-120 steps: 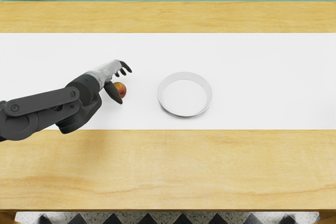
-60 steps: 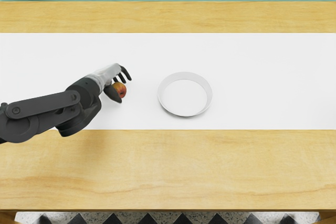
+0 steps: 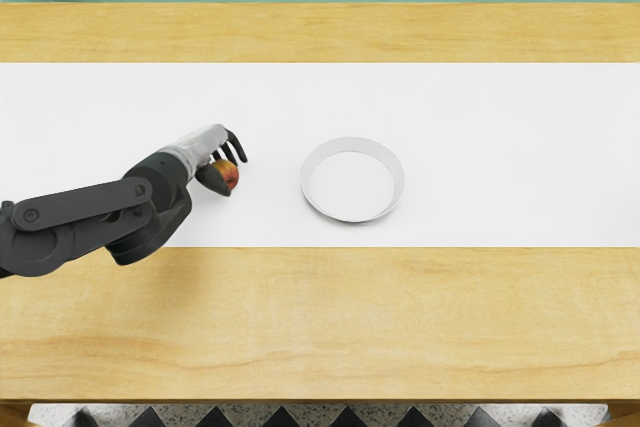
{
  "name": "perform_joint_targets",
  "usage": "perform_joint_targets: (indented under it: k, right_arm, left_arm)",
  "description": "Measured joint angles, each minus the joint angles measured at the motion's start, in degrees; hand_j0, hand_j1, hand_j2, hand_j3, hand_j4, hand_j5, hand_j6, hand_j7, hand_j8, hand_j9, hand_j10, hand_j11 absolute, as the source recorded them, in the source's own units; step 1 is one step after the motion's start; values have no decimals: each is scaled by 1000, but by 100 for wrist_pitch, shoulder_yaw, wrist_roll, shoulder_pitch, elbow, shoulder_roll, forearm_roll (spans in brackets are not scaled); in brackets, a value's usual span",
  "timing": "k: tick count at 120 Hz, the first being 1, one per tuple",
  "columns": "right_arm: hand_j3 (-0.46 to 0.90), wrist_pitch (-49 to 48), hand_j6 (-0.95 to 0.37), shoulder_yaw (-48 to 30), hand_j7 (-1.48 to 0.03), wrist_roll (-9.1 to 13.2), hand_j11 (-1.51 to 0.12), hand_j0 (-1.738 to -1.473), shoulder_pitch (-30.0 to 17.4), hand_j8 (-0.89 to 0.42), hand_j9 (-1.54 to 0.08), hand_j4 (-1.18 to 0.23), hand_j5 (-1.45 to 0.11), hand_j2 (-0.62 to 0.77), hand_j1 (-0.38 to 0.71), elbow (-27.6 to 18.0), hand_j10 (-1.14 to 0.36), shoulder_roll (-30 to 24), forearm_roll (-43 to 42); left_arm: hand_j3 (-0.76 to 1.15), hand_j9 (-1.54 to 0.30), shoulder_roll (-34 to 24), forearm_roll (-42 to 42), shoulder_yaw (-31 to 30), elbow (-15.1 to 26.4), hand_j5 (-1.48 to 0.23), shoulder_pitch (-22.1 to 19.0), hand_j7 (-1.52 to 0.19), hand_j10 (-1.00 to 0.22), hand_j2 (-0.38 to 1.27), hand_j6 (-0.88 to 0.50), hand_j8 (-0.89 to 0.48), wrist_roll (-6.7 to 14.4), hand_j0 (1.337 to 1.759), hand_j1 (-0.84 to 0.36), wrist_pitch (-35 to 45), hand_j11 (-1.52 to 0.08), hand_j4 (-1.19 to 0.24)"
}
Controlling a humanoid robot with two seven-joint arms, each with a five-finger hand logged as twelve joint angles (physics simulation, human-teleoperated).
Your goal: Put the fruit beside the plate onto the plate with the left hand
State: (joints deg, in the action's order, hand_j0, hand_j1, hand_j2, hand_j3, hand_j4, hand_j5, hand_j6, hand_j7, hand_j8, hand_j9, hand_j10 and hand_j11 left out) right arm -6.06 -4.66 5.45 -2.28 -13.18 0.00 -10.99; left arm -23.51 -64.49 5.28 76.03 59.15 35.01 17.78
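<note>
Fruit (image 3: pixel 229 177): sits at the tip end of the left robot hand (image 3: pixel 212 160), on the side away from the wrist. Lies tucked between the curled fingers (image 3: pixel 236 145) on its far side and the dark thumb (image 3: pixel 211 183) on its near side. Looks small and round, so offers no long axis to line up with. Appears pinched from both sides, with only its outer face, the one turned away from the palm, left showing. Cannot tell whether it hangs clear of the white cloth (image 3: pixel 500 147) or rests on it under the grip.

Plate (image 3: pixel 305 187): lies beyond the fruit from the robot hand, out past the fingertips and slightly toward the thumb side. Stands well apart from both, with bare cloth between. Holds nothing.

Arm (image 3: pixel 80 217): comes in low from the left over the counter (image 3: pixel 320 317), with the wrist behind the fruit and the fingertips leading toward the plate. Shows nothing of the right arm, so leaves the left as the only hand near the fruit.

Probably turns on that single line: wrist, fruit, plate, nearly in a row. Likely calls for a carry straight outward from the wrist, with enough lift to clear the raised rim before letting go over the middle. Risks a roll out of the pinch, given so round and small a thing held at the fingertips.
</note>
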Motion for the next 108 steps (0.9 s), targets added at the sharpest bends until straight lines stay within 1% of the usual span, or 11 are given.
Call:
perform_joint_targets:
  k: [23,25,44,62,67,72,84,93,102,107,108]
  right_arm:
    - [0,0,-18,0,-24,0,-24,-1658,0,-18,-24,-18,-24,-4,-327,0,-18,0,0]
    - [0,0,-18,0,-24,0,-24,-1658,0,-18,-24,-18,-24,-4,-327,0,-18,0,0]
    - [0,0,-18,0,-24,0,-24,-1658,0,-18,-24,-18,-24,-4,-327,0,-18,0,-1]
    - [0,0,-18,0,-24,0,-24,-1658,0,-18,-24,-18,-24,-4,-327,0,-18,0,0]
    - [0,0,-18,0,-24,0,-24,-1658,0,-18,-24,-18,-24,-4,-327,0,-19,0,-1]
    - [0,0,-18,0,-24,0,-24,-1658,0,-18,-24,-18,-24,-4,-327,0,-18,0,0]
    - [0,0,-18,0,-24,0,-24,-1658,0,-18,-24,-18,-24,-4,-327,0,-18,0,0]
    - [0,0,-18,0,-24,0,-24,-1658,0,-18,-24,-18,-24,-4,-327,0,-18,0,0]
    - [0,0,-18,0,-24,0,-24,-1658,0,-18,-24,-18,-24,-4,-327,0,-18,0,0]
    - [0,0,-18,0,-24,0,-24,-1658,0,-18,-24,-18,-24,-4,-327,0,-18,0,-1]
    - [0,0,-18,0,-24,0,-24,-1658,0,-18,-24,-18,-24,-4,-327,0,-18,0,-1]
  left_arm:
    - [0,-861,3,-21,2,0,-841,-9,-851,-642,207,-505,-451,5,1652,-305,-7,-860,-652]
    - [0,-868,4,-16,1,-1,-846,-9,-857,-648,237,-509,-452,3,1653,-315,-5,-866,-658]
    - [0,-930,-4,-9,1,-1,-904,0,-918,-699,310,-551,-469,8,1653,-316,-9,-927,-712]
    - [0,-971,-4,17,2,-1,-937,0,-953,-683,318,-541,-454,12,1652,-321,-17,-969,-752]
    - [0,-981,-10,15,4,-1,-939,-2,-961,-684,289,-543,-447,11,1651,-313,-19,-980,-762]
    - [0,-987,-19,46,12,-1,-950,14,-969,-699,323,-543,-449,12,1651,-312,-28,-983,-763]
    - [0,-995,-39,482,48,-4,-989,245,-989,-707,299,-543,-452,14,1652,-296,-100,-983,-747]
    - [0,-999,-35,803,184,-7,-1002,285,-1000,-716,300,-542,-457,15,1652,-286,-235,-983,-742]
    - [0,-1003,-15,974,319,-8,-1019,429,-1013,-723,324,-538,-462,16,1652,-282,-366,-980,-733]
    - [0,-999,3,1020,379,-7,-1021,529,-1015,-728,301,-542,-465,14,1652,-279,-407,-979,-731]
    - [0,-998,8,1026,392,-6,-1015,555,-1009,-729,308,-544,-482,15,1652,-274,-413,-978,-734]
